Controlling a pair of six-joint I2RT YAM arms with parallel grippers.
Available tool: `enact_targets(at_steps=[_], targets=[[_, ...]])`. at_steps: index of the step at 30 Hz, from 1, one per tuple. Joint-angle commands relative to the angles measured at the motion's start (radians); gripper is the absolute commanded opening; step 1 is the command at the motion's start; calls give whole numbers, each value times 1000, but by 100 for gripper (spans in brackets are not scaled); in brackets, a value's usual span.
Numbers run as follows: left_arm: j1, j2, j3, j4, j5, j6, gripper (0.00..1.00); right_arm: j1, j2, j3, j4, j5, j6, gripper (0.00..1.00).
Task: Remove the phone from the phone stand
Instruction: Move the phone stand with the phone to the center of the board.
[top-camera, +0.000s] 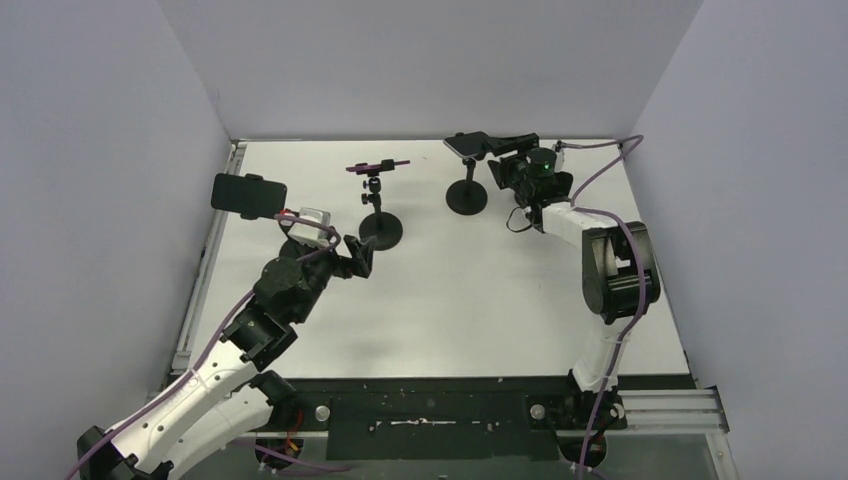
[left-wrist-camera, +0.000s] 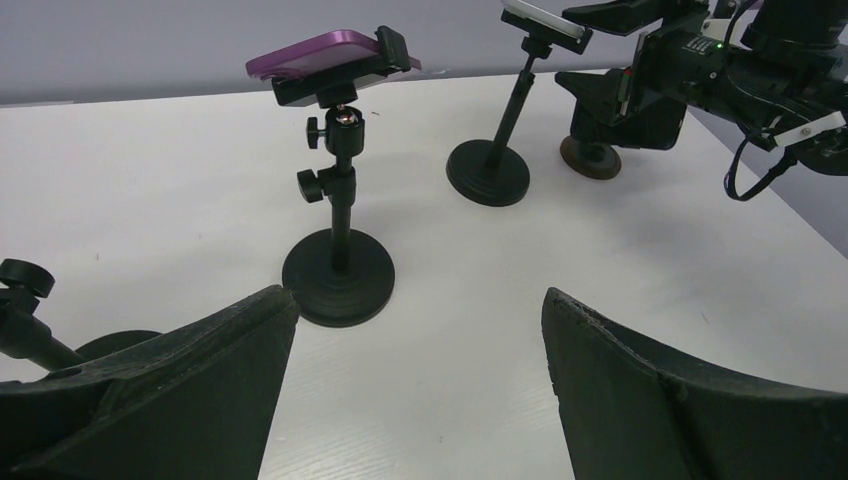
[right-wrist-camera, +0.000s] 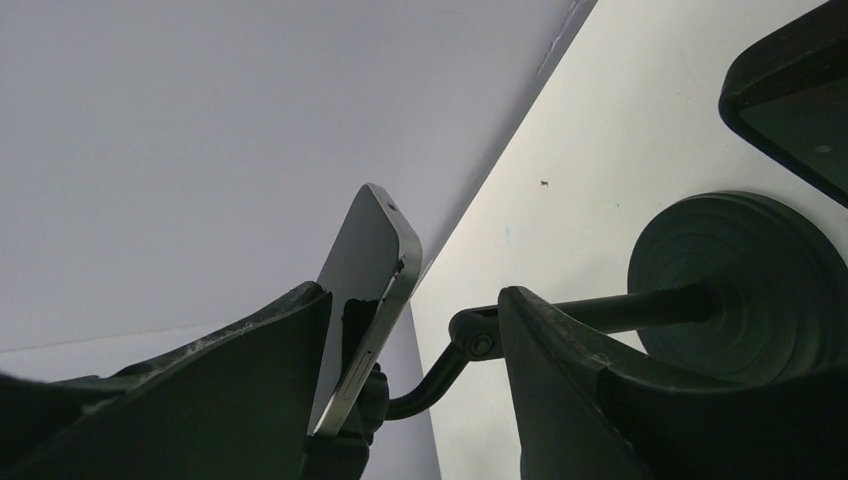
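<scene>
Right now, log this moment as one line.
right gripper: open around silver phone | phone: in black round-base stand | left gripper: open, empty

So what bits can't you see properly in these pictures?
- Top view: the right pincer covers part of the silver phone, so whether they touch is unclear there.
- Right wrist view: the silver phone's lower end sits behind a pincer finger.
- Left wrist view: the left stand is cut off by the picture's edge and the left pincer.
- Top view: the purple phone is just a thin strip, too small for details.
</scene>
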Motion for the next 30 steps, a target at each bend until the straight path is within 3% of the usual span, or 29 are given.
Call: enact_targets(at_steps=[1,6,18,30], targets=[[-4,7,14,25,-12,23,90,-6,22,55,123,-8,49,61],[-4,19,14,25,-13,27,90,-3,55,58,198,-16,89,49],[-5,41,14,31,-3,27,90,12,78,24,317,-29,143,33],[-5,34,18,23,7,26,89,19,35,-8,366,-61,164,0]])
